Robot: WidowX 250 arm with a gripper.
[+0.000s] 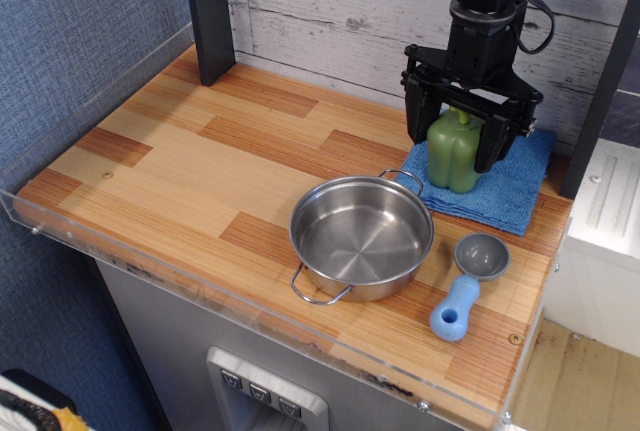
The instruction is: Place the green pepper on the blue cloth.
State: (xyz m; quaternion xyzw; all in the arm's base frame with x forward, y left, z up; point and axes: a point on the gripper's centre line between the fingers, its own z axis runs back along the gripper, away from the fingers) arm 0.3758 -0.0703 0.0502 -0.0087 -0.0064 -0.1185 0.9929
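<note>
The robot's body is black all over, with a matte finish. A roughly cylindrical wrist section, ringed by a slightly lighter dark-grey band, comes in from the 12 o'clock edge of the view. A black cable loops out at its 3 o'clock side. Below it sits a wide, angular bracket, and from that bracket the claw (465, 141) carries two thick, blocky fingers (418, 121) with squared, flat tips.

wood-plank table (190, 176), clear acrylic lip on front edge; directly on it: blue cloth (505, 191) back right; steel pot (360, 238) centre-right; blue-handled grey scoop (467, 286) just right of pot
</note>
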